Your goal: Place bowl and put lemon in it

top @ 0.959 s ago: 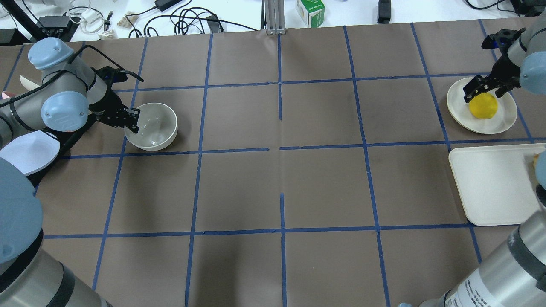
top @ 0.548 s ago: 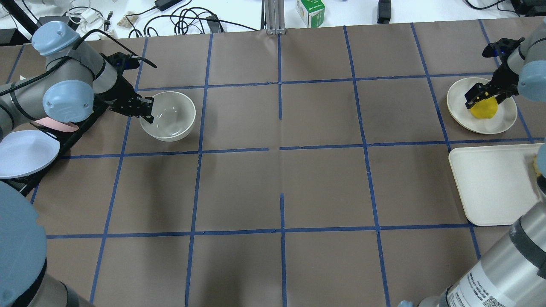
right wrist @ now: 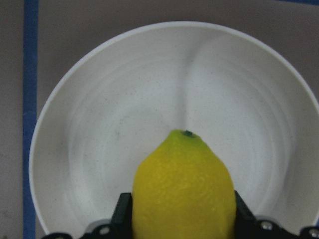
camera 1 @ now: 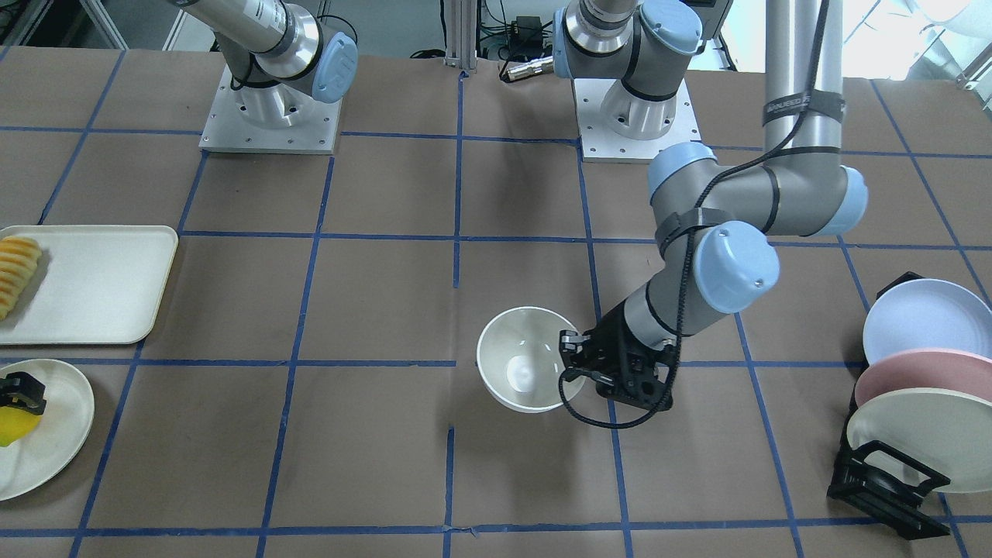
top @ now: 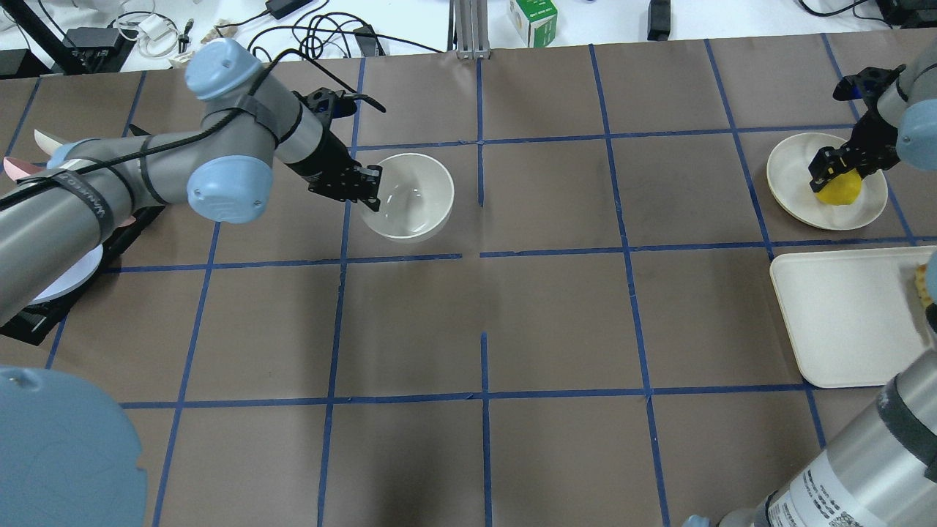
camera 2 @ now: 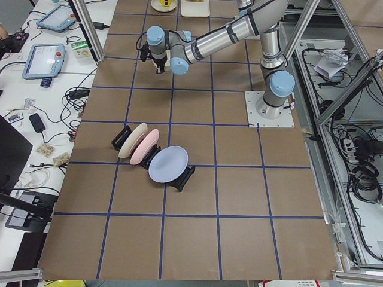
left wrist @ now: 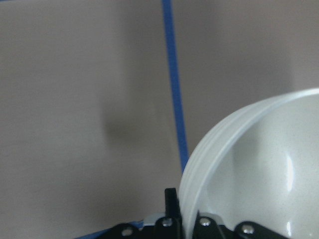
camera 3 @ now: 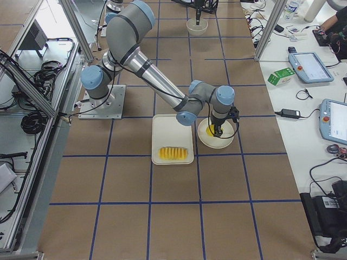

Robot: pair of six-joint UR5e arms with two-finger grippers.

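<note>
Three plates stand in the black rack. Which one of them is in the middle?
The pink plate. It stands between the pale blue plate and the cream plate in the rack.

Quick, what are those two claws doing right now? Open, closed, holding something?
Left gripper: jaws closed on the rim of the bowl.
Right gripper: jaws closed on the lemon, over the plate.

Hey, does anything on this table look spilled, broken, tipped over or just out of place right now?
Nothing stands out. The bowl is upright and intact, its rim pinched by the left claw; the lemon sits whole on its plate, clasped by the right claw. No spills visible.
</note>
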